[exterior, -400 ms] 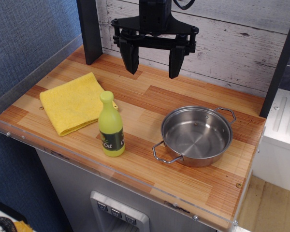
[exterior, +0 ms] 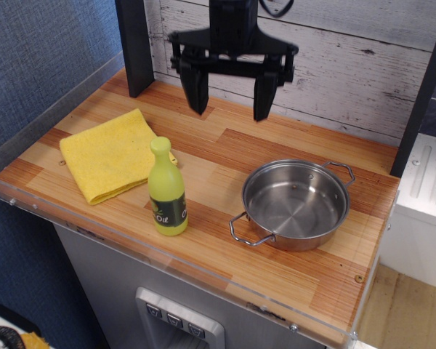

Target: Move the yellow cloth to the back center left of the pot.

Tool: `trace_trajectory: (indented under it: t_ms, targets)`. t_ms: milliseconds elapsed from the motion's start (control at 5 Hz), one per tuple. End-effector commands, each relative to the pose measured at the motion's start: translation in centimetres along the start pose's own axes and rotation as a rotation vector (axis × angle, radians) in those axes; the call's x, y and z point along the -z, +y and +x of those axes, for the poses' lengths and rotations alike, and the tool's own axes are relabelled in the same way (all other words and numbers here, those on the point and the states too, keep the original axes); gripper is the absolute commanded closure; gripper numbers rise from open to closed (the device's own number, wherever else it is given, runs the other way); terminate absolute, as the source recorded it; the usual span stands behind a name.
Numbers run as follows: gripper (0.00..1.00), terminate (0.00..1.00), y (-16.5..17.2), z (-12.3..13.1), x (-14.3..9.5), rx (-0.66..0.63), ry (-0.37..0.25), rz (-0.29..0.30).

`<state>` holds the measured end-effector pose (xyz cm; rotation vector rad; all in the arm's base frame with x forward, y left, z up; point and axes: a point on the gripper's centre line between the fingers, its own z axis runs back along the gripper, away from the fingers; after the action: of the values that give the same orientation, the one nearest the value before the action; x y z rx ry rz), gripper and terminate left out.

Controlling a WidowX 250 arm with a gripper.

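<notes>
Hovering at the back of the bench [exterior: 291, 269], our gripper [exterior: 229, 98] holds its fingers [exterior: 195, 91] spread wide and empty. We see the yellow cloth [exterior: 109, 155] flat near the left edge, an oil bottle [exterior: 167, 190] just beside it, the pot [exterior: 296, 203] well apart rightward.

oil bottle [exterior: 167, 190] (upright) — beside yellow cloth [exterior: 109, 155]
</notes>
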<state>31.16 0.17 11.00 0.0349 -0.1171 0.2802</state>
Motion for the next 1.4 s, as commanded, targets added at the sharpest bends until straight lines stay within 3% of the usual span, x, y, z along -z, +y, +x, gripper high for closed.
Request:
trace_trajectory:
  t_ms: [0, 200, 400, 600, 1000, 1200]
  targets:
    - [0.0, 0.0, 1.1, 3.9, 0.9, -0.177, -0.043, 0.087]
    - [0.0, 0.0, 3.8, 5.4, 2.0, -0.294, -0.048, 0.169]
    - [0.0, 0.0, 7.3, 4.9, 3.2, -0.374, -0.035, 0.213]
    - [1.0, 0.0, 9.7, 4.1, 3.3, -0.437, -0.03, 0.206]
    - [1.0, 0.0, 12.7, 2.3, 5.4, -0.517, -0.012, 0.196]
    - [1.0, 0.0, 14.4, 2.0, 6.3, -0.578, -0.038, 0.196]
